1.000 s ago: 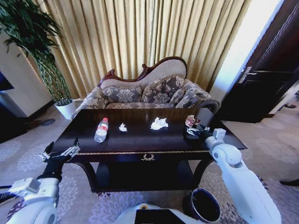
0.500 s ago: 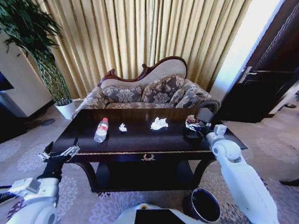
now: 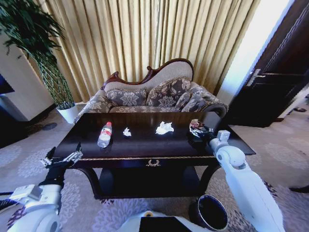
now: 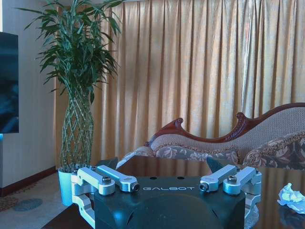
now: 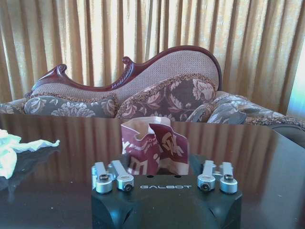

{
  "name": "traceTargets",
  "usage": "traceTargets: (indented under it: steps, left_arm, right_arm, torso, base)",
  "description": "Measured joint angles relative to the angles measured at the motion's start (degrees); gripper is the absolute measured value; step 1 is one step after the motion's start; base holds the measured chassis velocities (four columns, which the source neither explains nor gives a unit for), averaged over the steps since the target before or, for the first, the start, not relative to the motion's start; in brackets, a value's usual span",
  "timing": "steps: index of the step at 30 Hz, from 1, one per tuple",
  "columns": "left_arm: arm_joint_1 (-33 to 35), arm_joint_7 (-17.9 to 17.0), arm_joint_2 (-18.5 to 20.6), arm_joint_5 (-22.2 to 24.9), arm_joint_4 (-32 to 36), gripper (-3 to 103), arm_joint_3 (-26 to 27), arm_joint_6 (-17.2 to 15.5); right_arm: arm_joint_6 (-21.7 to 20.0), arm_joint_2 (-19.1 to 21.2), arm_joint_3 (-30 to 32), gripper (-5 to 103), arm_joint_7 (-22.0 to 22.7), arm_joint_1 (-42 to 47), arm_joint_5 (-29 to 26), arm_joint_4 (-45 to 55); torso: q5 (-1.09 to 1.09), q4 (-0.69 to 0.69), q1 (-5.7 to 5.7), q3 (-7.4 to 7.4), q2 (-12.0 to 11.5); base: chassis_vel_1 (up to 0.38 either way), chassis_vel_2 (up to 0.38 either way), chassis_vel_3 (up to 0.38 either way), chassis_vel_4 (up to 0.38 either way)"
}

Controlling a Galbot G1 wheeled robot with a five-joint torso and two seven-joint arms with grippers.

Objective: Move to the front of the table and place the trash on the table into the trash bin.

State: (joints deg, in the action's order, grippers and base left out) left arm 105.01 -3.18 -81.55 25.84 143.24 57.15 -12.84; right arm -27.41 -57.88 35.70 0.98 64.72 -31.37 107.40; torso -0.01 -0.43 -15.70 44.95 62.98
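Sofa (image 3: 154,94) w/ patterned cushions sits behind the surface (image 3: 145,140), gold curtains (image 3: 145,38) behind that; tall plant (image 3: 36,43) in a white pot at robot's left. Trash bin (image 3: 211,212) stands on the carpet below the surface's front right, near the right arm. On the surface, L to R: bottle (image 3: 105,134) w/ red cap lying down, small paper scrap (image 3: 127,131), bigger white paper wad (image 3: 164,127), then a crumpled maroon-and-white wrapper (image 5: 155,150) at the right end. Right hand (image 3: 197,129) is at that wrapper, fingers spread either side of it, not clenched. Left hand (image 3: 62,157) hovers released, holding nothing, off the surface's front left corner.
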Motion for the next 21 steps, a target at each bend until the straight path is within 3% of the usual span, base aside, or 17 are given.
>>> traceTargets:
  steps: [10,12,17,21]
  left_arm:
    - [0.2,0.2,0.1,-0.2,0.0,100,0.0,0.5]
    - [0.2,0.2,0.1,-0.3,0.0,100,0.0,0.5]
    - [0.1,0.3,0.1,-0.2,0.0,100,0.0,0.6]
    - [0.1,0.3,-0.1,-0.1,0.0,100,0.0,0.6]
  right_arm:
    - [1.5,-0.7,0.5,28,0.0,1.4,0.4,0.1]
    - [1.6,-0.7,0.5,28,0.0,1.5,0.4,0.2]
    - [1.6,-0.6,0.9,7,0.0,1.8,0.3,0.6]
    - [1.6,-0.6,1.7,1,-0.1,2.5,-0.1,0.8]
  torso:
    - [0.0,0.0,0.0,0.0,0.0]
    - [0.0,0.0,0.0,0.0,0.0]
    - [0.0,0.01,0.0,0.0,0.0]
    - [0.0,0.0,0.0,0.0,0.0]
  base:
    - [0.0,0.0,0.0,0.0]
    - [0.0,0.0,0.0,0.0]
    - [0.0,0.0,0.0,0.0]
    - [0.0,0.0,0.0,0.0]
